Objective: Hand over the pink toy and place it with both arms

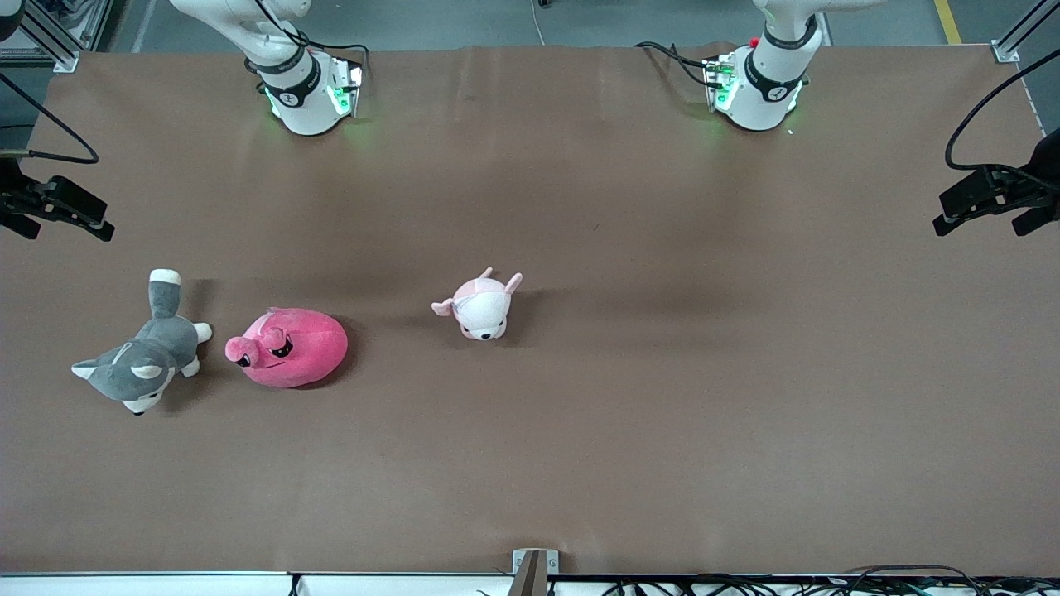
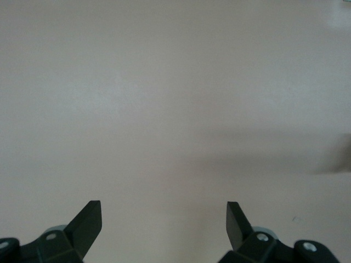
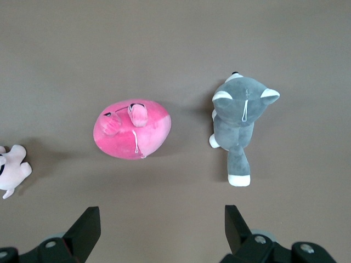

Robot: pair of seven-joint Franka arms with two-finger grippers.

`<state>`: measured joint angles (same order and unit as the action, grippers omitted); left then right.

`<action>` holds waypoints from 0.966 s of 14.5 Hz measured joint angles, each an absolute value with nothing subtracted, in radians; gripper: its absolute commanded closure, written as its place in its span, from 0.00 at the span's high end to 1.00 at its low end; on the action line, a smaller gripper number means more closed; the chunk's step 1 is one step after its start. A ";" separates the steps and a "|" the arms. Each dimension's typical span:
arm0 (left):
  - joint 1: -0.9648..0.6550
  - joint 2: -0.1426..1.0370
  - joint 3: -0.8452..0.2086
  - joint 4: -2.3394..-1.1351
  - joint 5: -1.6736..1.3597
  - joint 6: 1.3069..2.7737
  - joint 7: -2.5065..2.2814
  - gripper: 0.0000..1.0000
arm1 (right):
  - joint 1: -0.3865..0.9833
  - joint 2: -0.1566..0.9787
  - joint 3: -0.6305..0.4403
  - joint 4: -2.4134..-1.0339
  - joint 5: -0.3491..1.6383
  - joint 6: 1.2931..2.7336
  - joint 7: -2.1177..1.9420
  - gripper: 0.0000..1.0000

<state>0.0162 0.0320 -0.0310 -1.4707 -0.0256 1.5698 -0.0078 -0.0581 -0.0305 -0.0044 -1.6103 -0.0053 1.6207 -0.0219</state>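
The hot-pink blob toy [image 1: 290, 348] lies on the brown table toward the right arm's end, between the husky plush and the puppy plush. It also shows in the right wrist view [image 3: 131, 136], well below the camera. My right gripper [image 3: 163, 222] is open and empty, high over the table beside the pink toy. My left gripper [image 2: 164, 219] is open and empty over bare table. In the front view the arms' bases show: the right arm [image 1: 302, 91] and the left arm [image 1: 762, 83]; both hands are at the sides of that view.
A grey-and-white husky plush [image 1: 141, 360] lies beside the pink toy, closer to the table's end [image 3: 241, 120]. A pale pink-and-white puppy plush [image 1: 480, 306] lies near the table's middle [image 3: 11, 170]. My black grippers hang over both table ends.
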 measured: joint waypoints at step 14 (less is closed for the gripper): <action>0.017 -0.013 -0.029 -1.520 -0.026 1.600 0.085 1.00 | -0.058 -0.031 -0.005 -1.610 -0.005 1.618 -0.022 1.00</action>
<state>0.0171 -0.0135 -0.0286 -1.5197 -0.0256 1.6004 0.0851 -0.0583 -0.0315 -0.0054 -1.6105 -0.0053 1.6183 -0.0219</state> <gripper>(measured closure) 0.000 0.000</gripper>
